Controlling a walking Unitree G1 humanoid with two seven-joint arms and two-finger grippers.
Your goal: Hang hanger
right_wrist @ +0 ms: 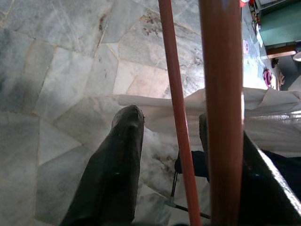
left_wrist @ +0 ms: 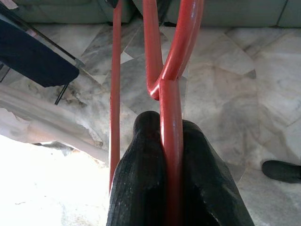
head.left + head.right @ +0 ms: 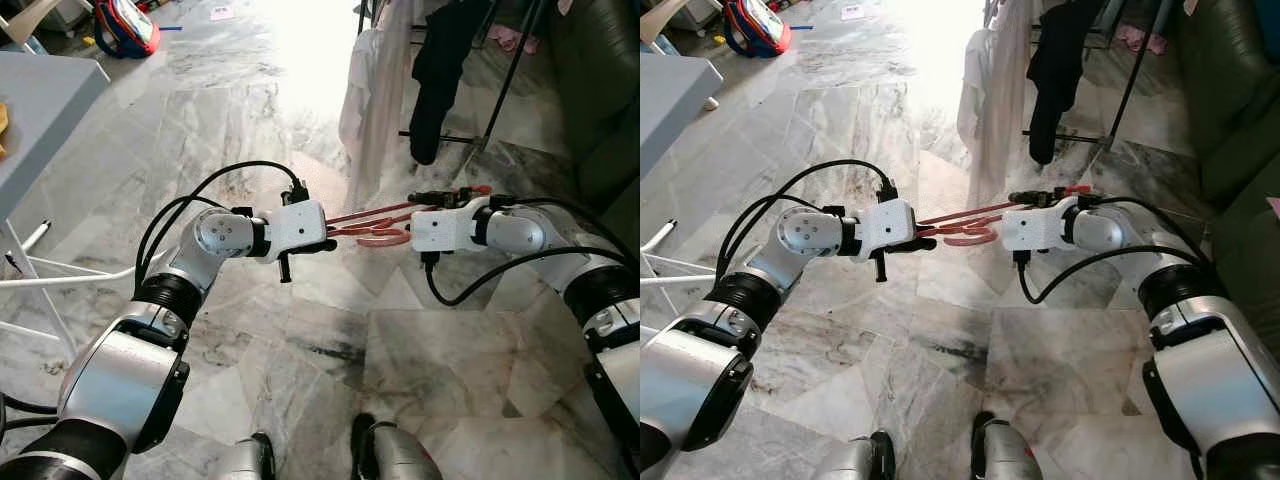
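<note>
A: What does the hanger [image 3: 375,228] look like?
B: Thin red tubing — a curled hook and straight rods, held level above the marble floor [image 3: 300,330], between the two arms.
A: And the fingers?
B: The left gripper [image 2: 171,155] is clamped tight on one rod. The right gripper [image 1: 183,155] stands parted — one rod passes between its fingers, the other in front of the right finger. White and dark clothes [image 3: 400,70] hang just beyond.

Red plastic hanger [image 3: 965,228] held level between left end effector [image 3: 923,232] and right end effector [image 3: 992,232], white garment [image 3: 992,95] hanging just beyond them, marble floor [image 3: 940,340] beneath.
</note>
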